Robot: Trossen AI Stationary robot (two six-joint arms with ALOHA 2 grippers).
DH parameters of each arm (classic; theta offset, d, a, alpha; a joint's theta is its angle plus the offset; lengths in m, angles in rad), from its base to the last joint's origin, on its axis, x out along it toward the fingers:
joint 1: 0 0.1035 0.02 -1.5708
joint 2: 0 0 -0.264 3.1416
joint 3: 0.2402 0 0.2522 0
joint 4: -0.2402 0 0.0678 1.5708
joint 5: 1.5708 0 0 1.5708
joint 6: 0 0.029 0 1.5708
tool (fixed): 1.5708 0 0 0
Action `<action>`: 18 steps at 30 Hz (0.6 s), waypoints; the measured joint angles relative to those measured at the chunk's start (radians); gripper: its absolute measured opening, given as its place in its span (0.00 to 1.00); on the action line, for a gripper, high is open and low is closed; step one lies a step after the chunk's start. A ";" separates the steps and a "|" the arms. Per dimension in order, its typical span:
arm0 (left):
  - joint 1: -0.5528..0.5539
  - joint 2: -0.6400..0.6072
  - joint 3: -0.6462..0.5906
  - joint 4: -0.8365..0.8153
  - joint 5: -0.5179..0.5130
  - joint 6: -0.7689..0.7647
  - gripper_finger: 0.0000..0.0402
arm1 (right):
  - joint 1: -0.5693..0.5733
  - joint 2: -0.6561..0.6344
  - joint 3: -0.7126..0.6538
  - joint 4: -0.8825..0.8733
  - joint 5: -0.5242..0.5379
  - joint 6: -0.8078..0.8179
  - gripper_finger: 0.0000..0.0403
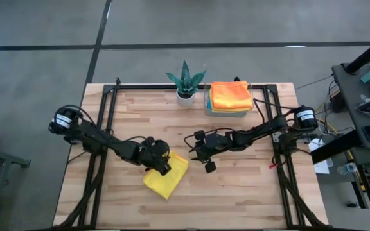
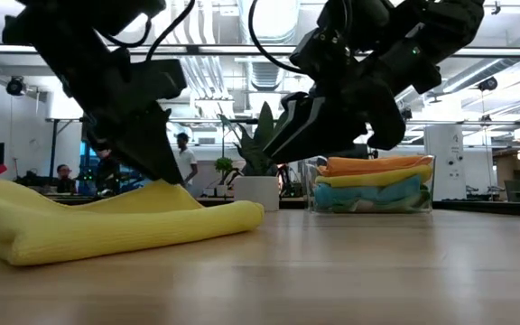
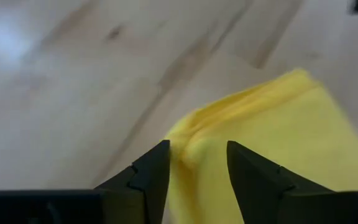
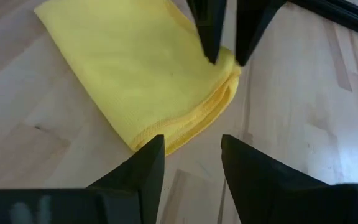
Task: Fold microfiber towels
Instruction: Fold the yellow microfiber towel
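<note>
A bright yellow microfiber towel (image 1: 167, 179) lies folded on the wooden table, left of centre. My left gripper (image 1: 166, 165) is down over the towel's far corner, open, with its fingers on either side of a small ridge of cloth (image 3: 191, 137). My right gripper (image 1: 196, 154) hovers open just right of the towel, above the table, with nothing between its fingers (image 4: 191, 155). More folded towels, an orange one (image 1: 230, 95) on top, are stacked in the clear tray (image 2: 373, 206) at the back. My left gripper comes at the yellow towel's far corner (image 4: 227, 62) slanting down from the table's left. Its open fingertips (image 4: 211, 53) reach the top layer, and the cloth rises a little toward them (image 2: 156, 188). Whether they pinch it I cannot tell. The towel lies on the table.
A spiky green plant in a white pot (image 1: 186, 83) stands at the back centre, beside the tray. Bare wood lies in front of and to the right of the yellow towel. Black frame rails (image 1: 105, 128) run along both sides of the table.
</note>
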 joint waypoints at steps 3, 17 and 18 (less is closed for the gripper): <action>0.000 0.000 -0.031 0.104 0.038 0.031 0.31 | 0.002 0.000 -0.003 0.000 -0.001 0.001 0.37; 0.003 0.004 -0.049 0.162 -0.045 0.097 0.01 | 0.002 0.000 -0.003 0.004 -0.001 0.004 0.37; 0.003 0.004 -0.047 0.161 -0.051 0.104 0.01 | 0.002 0.000 -0.003 0.004 -0.001 0.004 0.37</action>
